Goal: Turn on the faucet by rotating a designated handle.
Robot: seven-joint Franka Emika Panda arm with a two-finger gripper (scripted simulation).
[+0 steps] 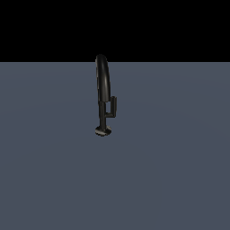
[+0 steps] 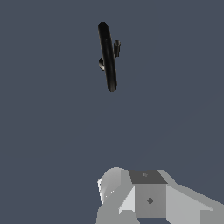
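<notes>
One slim glossy black faucet (image 1: 103,94) stands upright on a flat slate-grey floor (image 1: 179,170), a little above the middle of the exterior view, its tall narrow arched spout topping out right at the line where the grey surface meets the black background. It carries one thin vertical stem and one small round base (image 1: 103,131), which sits flat on the floor. There is one short black upright bar handle (image 1: 113,106), set at about 3 o'clock from the stem on the exterior view's right, joined to it by one small side stub; the bar stands parallel to the stem, just beside it, and reaches far lower than the spout's top.

No part of the arm shows in the exterior view.

The wrist view looks down on the same single faucet (image 2: 107,57), seen as a long dark bar with the handle (image 2: 117,48) as a small stub close beside it. One grey-and-white blocky piece of the gripper (image 2: 131,197) body fills the near edge of that picture, well apart from the faucet. Its fingertips are out of sight, so whether it is released or clenched cannot be told; nothing is seen in it.
</notes>
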